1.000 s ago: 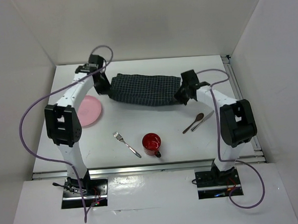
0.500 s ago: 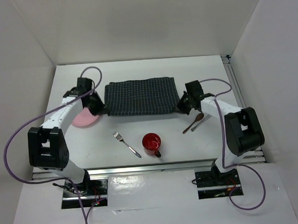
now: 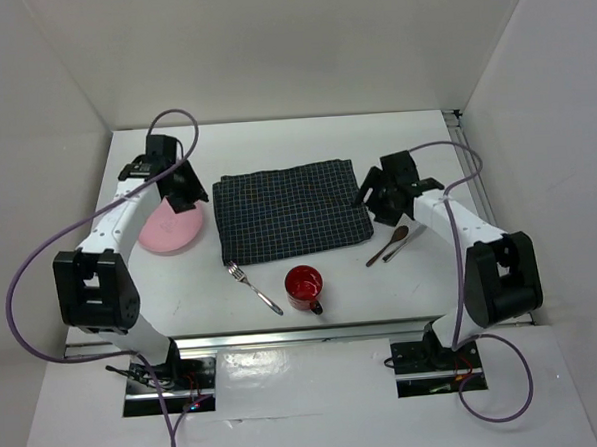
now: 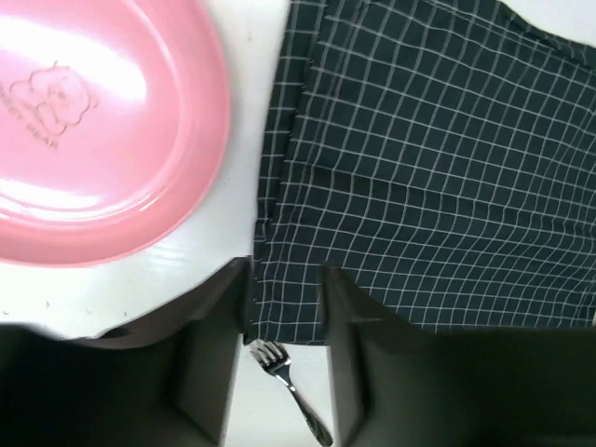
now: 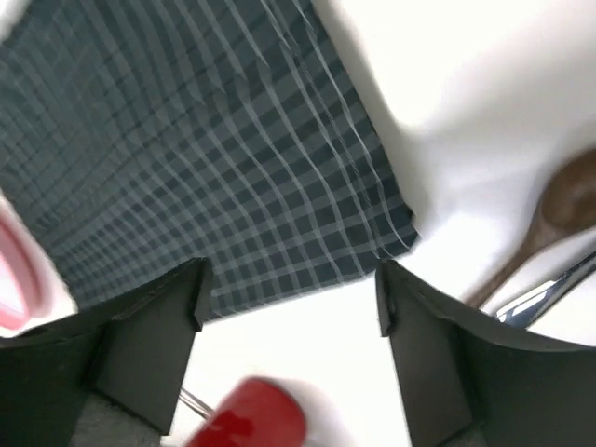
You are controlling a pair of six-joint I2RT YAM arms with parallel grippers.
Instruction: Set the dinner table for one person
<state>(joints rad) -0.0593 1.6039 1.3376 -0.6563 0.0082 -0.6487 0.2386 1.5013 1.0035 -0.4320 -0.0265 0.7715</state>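
A dark navy checked placemat [image 3: 293, 212] lies spread flat in the middle of the white dinner table [image 3: 274, 143]. My left gripper [image 3: 187, 195] hovers over the mat's left edge, between the mat and a pink plate [image 3: 169, 230]. In the left wrist view this gripper [image 4: 284, 307] is open, with the mat [image 4: 419, 177] and a fork [image 4: 291, 391] lying below the gap. My right gripper [image 3: 373, 202] hangs at the mat's right edge. In its wrist view it [image 5: 291, 298] stands wide open over bare table, gripping nothing, with the mat [image 5: 214, 168] just beyond.
A fork [image 3: 254, 288] and a red mug [image 3: 304, 285] sit in front of the mat. A wooden spoon [image 3: 388, 245] and a knife [image 3: 407, 241] lie right of the mat's near corner. The pink plate [image 4: 93, 140] bears an embossed bear.
Both arms drew the bunched cloth toward the near side and laid it out flat. Both grippers then let go of its edges and opened, lifting slightly.
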